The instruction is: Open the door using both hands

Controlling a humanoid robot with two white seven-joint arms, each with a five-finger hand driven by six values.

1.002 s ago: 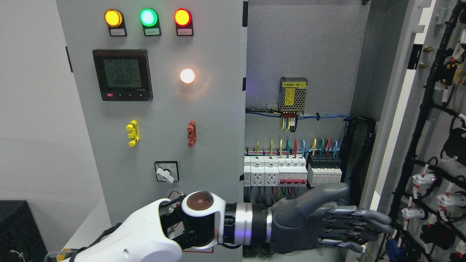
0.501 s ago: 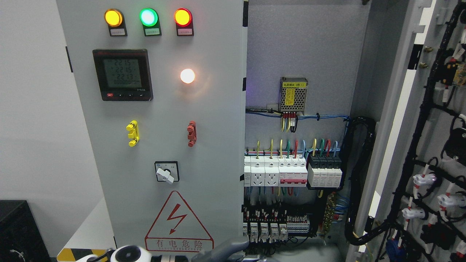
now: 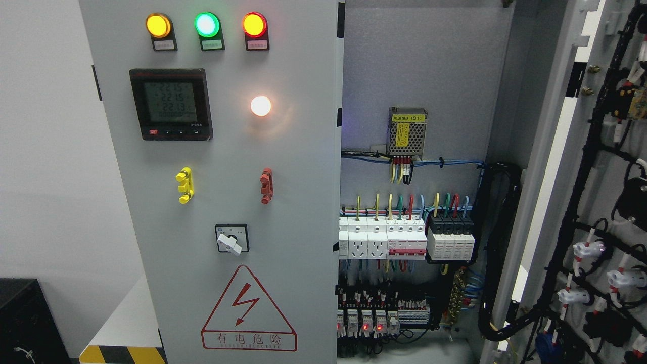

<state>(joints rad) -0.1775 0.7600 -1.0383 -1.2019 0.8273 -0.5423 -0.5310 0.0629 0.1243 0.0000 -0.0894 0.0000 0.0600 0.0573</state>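
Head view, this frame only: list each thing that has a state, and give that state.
right door: swung open, wiring on its inner face showing
left door: shut
yellow lamp: lit
green lamp: lit
red lamp: lit
white lamp: lit
meter display: on, showing digits
rotary switch: pointer turned to lower right
terminal LEDs: some glowing red
robot hands: not in view

A single head view faces the electrical cabinet (image 3: 212, 202) straight on, from close by and looking slightly downward. Its closed panel fills nine o'clock, and the open door (image 3: 601, 202) with its wiring sits at three o'clock.
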